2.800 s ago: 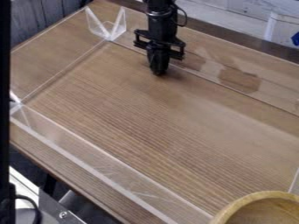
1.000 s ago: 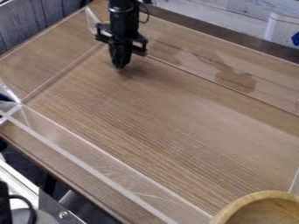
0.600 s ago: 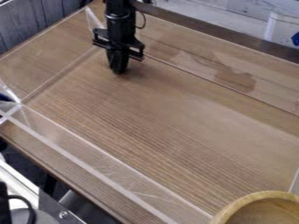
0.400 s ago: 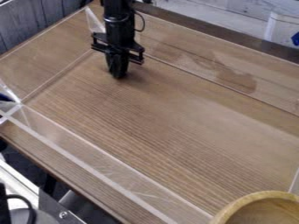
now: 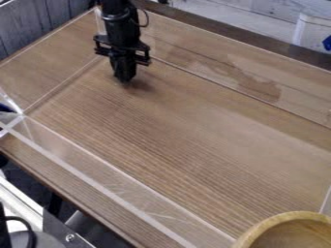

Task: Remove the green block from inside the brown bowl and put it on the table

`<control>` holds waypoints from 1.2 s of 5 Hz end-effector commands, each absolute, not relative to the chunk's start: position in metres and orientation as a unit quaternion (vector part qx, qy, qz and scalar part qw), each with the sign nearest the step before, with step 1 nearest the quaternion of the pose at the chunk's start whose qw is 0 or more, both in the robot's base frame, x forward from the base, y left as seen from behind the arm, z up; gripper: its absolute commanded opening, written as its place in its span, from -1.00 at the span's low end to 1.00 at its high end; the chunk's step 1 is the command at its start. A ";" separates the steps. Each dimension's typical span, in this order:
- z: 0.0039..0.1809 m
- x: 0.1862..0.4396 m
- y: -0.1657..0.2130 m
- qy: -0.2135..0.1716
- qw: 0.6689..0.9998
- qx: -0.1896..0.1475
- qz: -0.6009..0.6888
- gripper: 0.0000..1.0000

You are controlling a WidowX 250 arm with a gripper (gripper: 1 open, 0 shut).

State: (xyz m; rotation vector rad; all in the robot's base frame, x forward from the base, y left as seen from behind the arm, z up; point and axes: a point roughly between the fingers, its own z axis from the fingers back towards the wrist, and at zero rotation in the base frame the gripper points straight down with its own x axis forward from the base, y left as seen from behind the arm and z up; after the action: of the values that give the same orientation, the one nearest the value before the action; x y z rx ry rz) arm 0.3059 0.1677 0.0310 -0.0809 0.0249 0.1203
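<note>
Currently the pincer (image 5: pixel 124 76) stands closed above the worktop (image 5: pixel 195 126), well apart from the brown bowl (image 5: pixel 291 232) (green block not visible); extraction appears pending.

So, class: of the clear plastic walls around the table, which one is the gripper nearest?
The far-left wall: the gripper, jaws shut, hangs close beside it, far from the near wall.

Far from the tool (image 5: pixel 124 74), the bowl (image 5: pixel 287 231) is cut off by the bottom-right corner, its inside only partly seen. The arm above the tool leaves the top edge.
</note>
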 end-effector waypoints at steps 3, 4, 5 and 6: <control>0.053 0.326 0.177 -0.033 0.997 -0.034 0.054 1.00; 0.054 0.330 0.176 -0.017 0.997 -0.029 0.063 -1.00; 0.044 0.327 0.177 -0.007 0.997 -0.031 0.069 -1.00; 0.038 0.322 0.177 0.002 0.996 -0.032 0.077 1.00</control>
State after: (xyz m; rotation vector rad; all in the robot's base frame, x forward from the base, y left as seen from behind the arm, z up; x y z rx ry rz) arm 0.3173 0.1717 0.0241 -0.0891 0.0431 0.1558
